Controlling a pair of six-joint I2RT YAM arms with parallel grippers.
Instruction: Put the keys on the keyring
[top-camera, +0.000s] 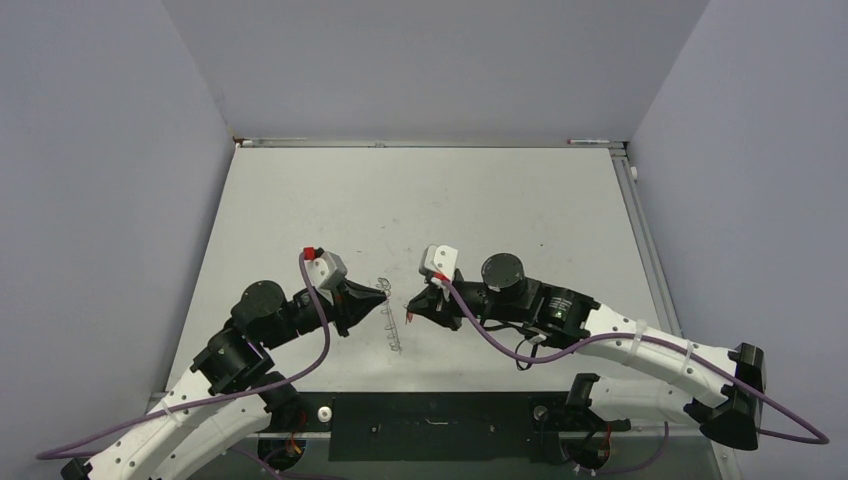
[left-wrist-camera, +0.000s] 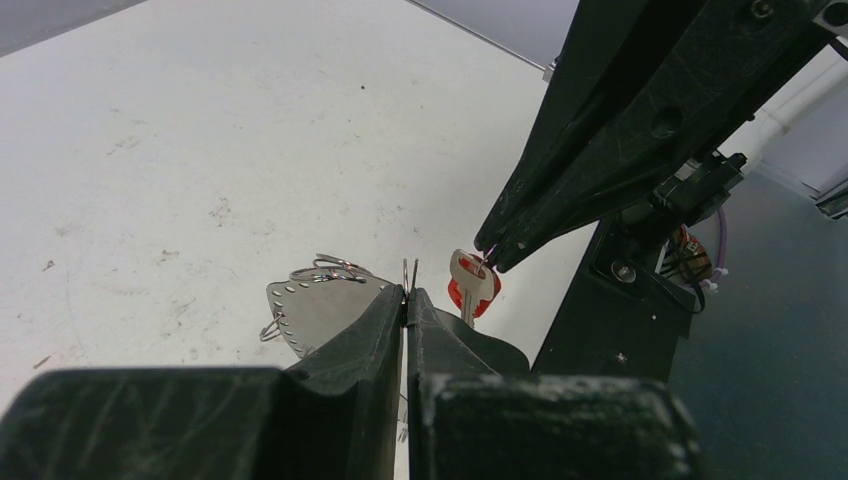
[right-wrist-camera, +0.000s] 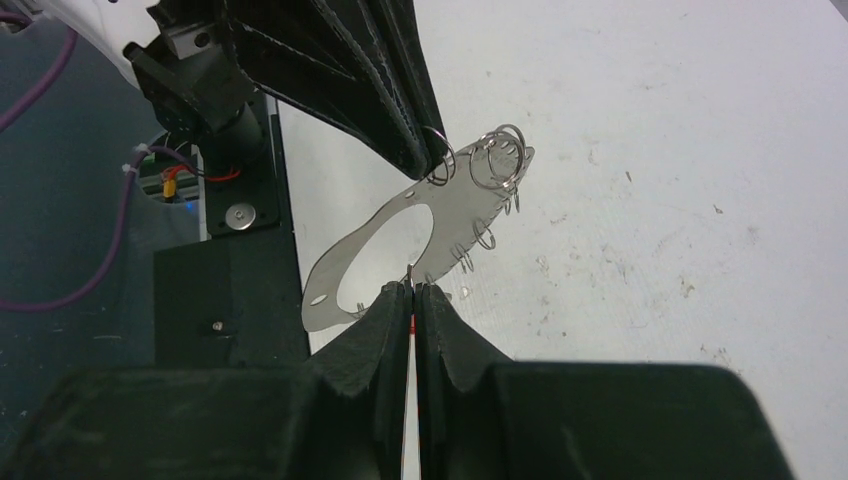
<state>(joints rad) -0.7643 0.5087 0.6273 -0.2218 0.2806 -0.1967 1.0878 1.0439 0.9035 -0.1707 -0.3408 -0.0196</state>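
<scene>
The keyring (right-wrist-camera: 457, 205) is a thin silvery plate with an oval cut-out and small wire loops along its rim, hanging tilted above the table. My left gripper (left-wrist-camera: 406, 293) is shut on one small loop (left-wrist-camera: 410, 270) at the ring's edge. In the right wrist view the left fingers (right-wrist-camera: 395, 110) pinch that loop from above. My right gripper (right-wrist-camera: 411, 287) is shut on the key (left-wrist-camera: 472, 285), whose red head and silvery blade hang from its fingertips just right of the left jaws. From above, both grippers (top-camera: 383, 298) (top-camera: 412, 308) face each other with a gap between their tips.
A black mounting plate (top-camera: 430, 425) lies along the near table edge between the arm bases. Purple cables (top-camera: 320, 340) loop from both wrists. Grey walls close in the white table (top-camera: 450, 200) on three sides.
</scene>
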